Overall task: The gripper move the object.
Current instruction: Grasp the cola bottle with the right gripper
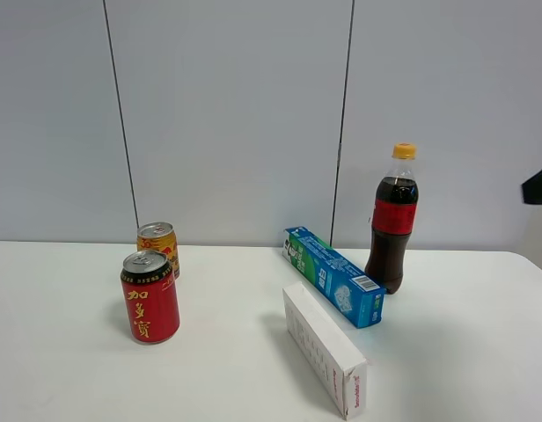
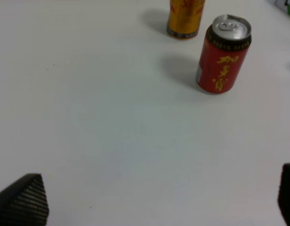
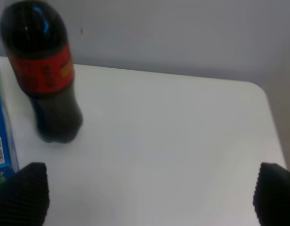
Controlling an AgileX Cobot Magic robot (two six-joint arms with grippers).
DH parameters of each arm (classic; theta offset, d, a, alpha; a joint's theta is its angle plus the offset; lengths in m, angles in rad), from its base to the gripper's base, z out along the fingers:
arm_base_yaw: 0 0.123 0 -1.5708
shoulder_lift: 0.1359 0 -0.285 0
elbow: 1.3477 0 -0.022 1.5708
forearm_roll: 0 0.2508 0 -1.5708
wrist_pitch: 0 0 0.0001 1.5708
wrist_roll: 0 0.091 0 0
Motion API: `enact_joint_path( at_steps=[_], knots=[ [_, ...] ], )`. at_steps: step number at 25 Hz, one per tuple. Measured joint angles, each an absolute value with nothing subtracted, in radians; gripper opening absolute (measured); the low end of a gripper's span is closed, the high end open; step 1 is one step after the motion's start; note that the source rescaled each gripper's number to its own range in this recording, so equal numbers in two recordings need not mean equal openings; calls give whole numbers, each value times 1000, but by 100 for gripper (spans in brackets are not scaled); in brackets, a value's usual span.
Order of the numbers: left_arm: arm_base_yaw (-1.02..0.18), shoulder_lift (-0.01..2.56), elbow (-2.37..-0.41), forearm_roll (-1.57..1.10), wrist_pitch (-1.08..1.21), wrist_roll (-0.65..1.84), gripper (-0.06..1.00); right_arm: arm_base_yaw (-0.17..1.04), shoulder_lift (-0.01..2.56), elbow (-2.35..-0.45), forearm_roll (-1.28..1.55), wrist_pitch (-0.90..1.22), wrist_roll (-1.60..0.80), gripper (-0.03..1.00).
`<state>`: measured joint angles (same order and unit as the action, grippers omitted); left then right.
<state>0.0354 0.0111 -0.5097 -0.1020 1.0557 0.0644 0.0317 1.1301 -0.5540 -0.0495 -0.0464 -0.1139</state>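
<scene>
One tall cola bottle (image 1: pixel 395 220) is standing upright toward the back right of the white tabletop (image 1: pixel 69 369), with its yellow-orange cap on and its red label facing the high camera. Just beside it on the left, a blue and green box (image 1: pixel 334 274) is lying flat at an angle; whether the two are touching I cannot tell. In front of that box, and apart from it, a white box (image 1: pixel 324 347) is lying on a long edge. The right end effector (image 3: pixel 149 197) is hovering to the right of the bottle and apart from it. Its jaws are spread wide with nothing between them, and the bottle is sitting beyond one fingertip (image 3: pixel 22 193), outside the gap. Well apart on the left of the tabletop, a red can (image 1: pixel 150 297) with gold characters is standing upright, with a gold can (image 1: pixel 158 246) just behind it. The left end effector (image 2: pixel 154 200) is hanging over bare tabletop short of those cans, likewise wide open and holding nothing.
</scene>
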Motion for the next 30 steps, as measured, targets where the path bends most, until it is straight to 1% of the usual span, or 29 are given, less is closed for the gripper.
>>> enact_joint_path(
  at_steps=[3,5,11,16,26,30],
  knots=[
    [35,11,-510,-102,1056,64,100,102,1269,-554,-65,-190,-114,88],
    [35,11,-510,-102,1056,64,100,127,1345,-554,-68,-275,-114,88],
    [35,11,-510,-102,1056,64,100,132,1505,-554,-67,-499,-125,88],
    [35,11,-510,-102,1056,64,100,132,1610,-555,-66,-704,-190,88],
    [35,11,-510,-102,1056,64,100,132,1816,-560,-36,-976,-212,88],
    [35,11,-510,-102,1056,64,100,132,1870,-617,-36,-985,-212,88]
  ],
)
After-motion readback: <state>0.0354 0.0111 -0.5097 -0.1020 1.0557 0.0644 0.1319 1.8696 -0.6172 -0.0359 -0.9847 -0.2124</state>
